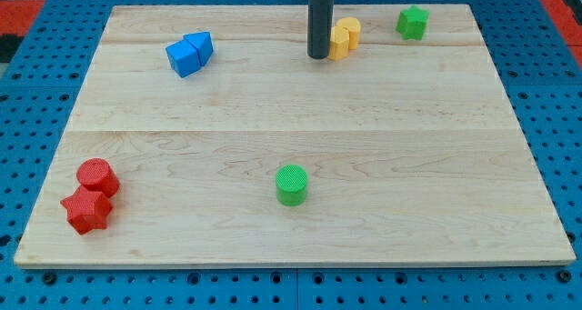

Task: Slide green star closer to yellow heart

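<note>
One rod, my tip (318, 55), touches the yellow hexagon (345, 37)'s left, the green star (413, 22) near; no fingers fitted.

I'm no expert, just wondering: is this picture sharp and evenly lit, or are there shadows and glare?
Camera view: sharp throughout, light soft and even, no glare on the wooden board; only faint shadows beside the green cylinder and my tip; the rod's top is cropped.

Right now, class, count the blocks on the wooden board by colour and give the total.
Blue: 2, the blue blocks, touching
Yellow: 2, the yellow hexagon and the yellow heart, beside my tip
Green: 2, the green star and the green cylinder
Red: 2, the red cylinder and the red star
Total: 8
</note>
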{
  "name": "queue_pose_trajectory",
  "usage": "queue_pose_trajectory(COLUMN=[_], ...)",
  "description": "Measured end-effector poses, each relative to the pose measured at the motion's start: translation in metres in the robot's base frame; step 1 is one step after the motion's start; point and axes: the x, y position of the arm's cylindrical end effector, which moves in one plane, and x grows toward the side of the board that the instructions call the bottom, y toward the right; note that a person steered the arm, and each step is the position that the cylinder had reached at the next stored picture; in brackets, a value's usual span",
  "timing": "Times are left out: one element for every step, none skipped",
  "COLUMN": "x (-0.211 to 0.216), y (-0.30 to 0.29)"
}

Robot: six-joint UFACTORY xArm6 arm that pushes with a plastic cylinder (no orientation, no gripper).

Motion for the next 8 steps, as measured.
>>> queue_pose_trajectory(x=[-0.010,0.003,0.031,0.031,0.031,0.031,0.030,0.030], y=[0.003,0.000,0.021,0.082,0.134,0.168,0.173,0.173])
